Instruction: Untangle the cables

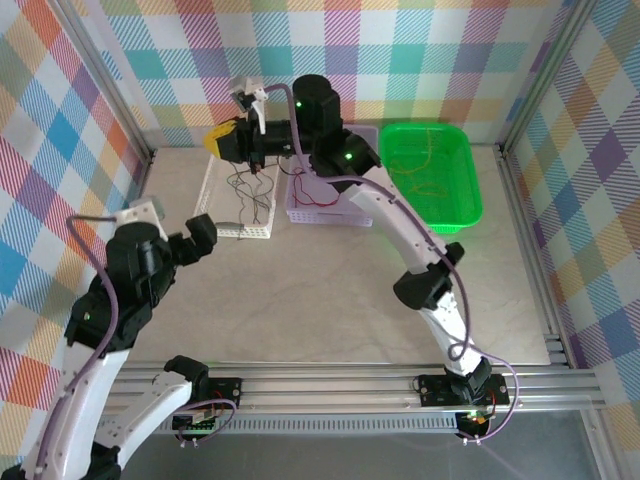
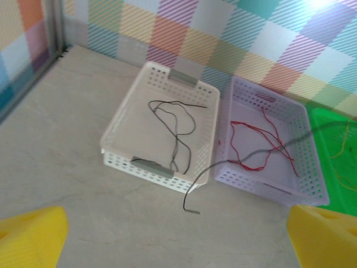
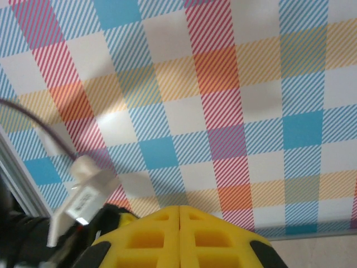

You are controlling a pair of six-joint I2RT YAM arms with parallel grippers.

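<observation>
Pastel checked walls close round a pale table with 3 baskets standing in a row at its far side. The sorting looks well along. Black cables lie looped in the white basket. Red cables lie in the purple basket just beside it at 3 o'clock, and thin yellow cables lie in the green basket beyond that.

1 dark grey cable is the stray. In the left wrist view its free end hangs in the air, seen against the table just in front of where the white and purple baskets meet. From there its length runs toward 2 o'clock, across the purple basket and on toward the green one. It blurs as it goes, and hangs in the air there too.

The left gripper has its yellow fingers spread wide and holds nothing; the free end hangs near, at 12 o'clock from it. The right gripper has its fingers pressed together with nothing seen between them. In the top view it hovers over the far end of the white basket, facing the wall.

By this layout the left arm is nearer the stray's loose end. A pick there would likely go best with the jaws set across the cable's 8-to-2 o'clock line.
</observation>
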